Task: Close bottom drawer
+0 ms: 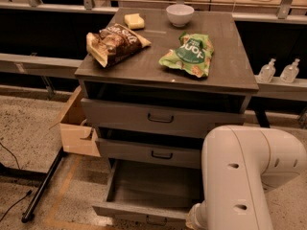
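Observation:
The bottom drawer is the lowest of three in the grey-brown cabinet. It stands pulled far out, its empty inside showing, with its small black handle at the frame's lower edge. The middle drawer and the top drawer above it stick out slightly. My white arm fills the lower right, and its wrist sits by the right end of the bottom drawer's front. My gripper is in view, just above the frame's lower edge.
On the cabinet top lie a brown snack bag, a green snack bag, a white bowl and a yellow sponge. An open cardboard box and a black pole are on the floor to the left. Two bottles stand at the right.

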Tool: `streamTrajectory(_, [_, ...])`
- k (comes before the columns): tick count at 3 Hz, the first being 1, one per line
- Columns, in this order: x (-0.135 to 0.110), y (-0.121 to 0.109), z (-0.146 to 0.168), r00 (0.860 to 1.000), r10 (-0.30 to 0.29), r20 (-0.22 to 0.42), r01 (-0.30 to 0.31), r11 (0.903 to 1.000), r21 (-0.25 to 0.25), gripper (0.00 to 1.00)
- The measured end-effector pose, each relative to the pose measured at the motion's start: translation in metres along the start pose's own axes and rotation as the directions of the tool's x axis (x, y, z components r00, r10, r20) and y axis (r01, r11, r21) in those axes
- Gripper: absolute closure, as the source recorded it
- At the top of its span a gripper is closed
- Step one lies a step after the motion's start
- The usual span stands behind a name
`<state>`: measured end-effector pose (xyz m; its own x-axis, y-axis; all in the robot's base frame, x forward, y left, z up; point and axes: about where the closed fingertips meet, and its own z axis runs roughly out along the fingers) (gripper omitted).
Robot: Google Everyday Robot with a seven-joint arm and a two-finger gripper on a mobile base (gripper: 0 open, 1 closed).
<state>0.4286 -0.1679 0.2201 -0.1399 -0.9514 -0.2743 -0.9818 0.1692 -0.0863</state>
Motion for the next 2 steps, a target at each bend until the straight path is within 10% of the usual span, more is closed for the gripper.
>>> streamTrajectory(2, [0.008, 0.012, 0.021, 1.0, -0.004, -0.027, 0.003, 0.9998, -0.018, 1.0])
